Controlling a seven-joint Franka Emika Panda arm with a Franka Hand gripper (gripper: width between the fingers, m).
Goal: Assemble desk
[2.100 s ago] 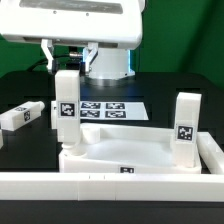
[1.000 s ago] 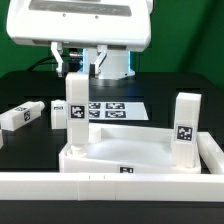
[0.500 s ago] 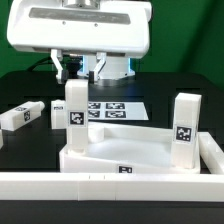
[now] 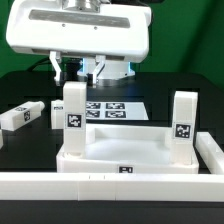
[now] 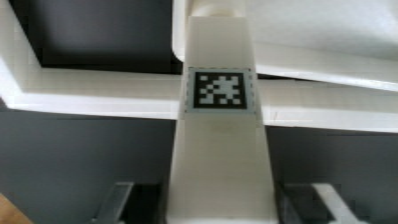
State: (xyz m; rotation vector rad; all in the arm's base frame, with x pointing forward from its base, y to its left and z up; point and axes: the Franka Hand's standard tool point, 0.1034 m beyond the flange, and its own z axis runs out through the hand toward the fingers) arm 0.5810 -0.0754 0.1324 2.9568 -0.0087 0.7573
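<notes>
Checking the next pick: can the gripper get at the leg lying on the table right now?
Probably not yet: the gripper is shut on the upright leg at the desk top's corner socket. The lying leg itself looks uncovered.

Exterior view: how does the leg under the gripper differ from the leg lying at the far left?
The leg under the gripper stands upright; the far-left leg lies on its side. The first stands at a corner of the desk top; the second rests on the black table, apart from it. The gripper holds the first between its fingers; nothing touches the second. Both are white blocks with a black-and-white tag.
</notes>
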